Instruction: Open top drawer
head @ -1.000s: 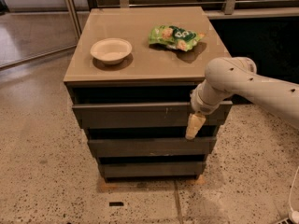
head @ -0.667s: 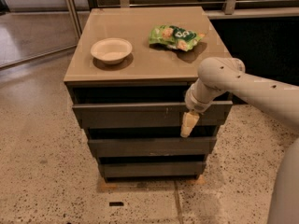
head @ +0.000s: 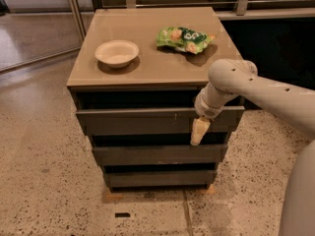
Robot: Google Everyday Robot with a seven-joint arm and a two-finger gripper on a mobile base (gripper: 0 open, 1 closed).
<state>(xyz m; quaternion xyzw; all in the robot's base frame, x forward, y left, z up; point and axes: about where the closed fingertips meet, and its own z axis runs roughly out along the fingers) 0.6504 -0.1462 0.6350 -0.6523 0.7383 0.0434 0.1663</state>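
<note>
The top drawer [head: 142,121] is the widest dark grey flat front under the cabinet top, with small pale marks right of centre. It stands out a little beyond the two narrower grey drawers [head: 147,154] below it. My gripper [head: 198,132] hangs down from the white arm [head: 256,90] in front of the right part of the top drawer's face, its pale tip reaching the drawer's lower edge.
On the tan cabinet top [head: 152,68] sit a white bowl [head: 116,53] at the left and a green snack bag [head: 184,38] at the right. Speckled floor surrounds the cabinet. A metal railing and dark wall stand behind.
My arm and gripper have shifted slightly left along the top drawer's front. The drawer front looks no further out than before.
</note>
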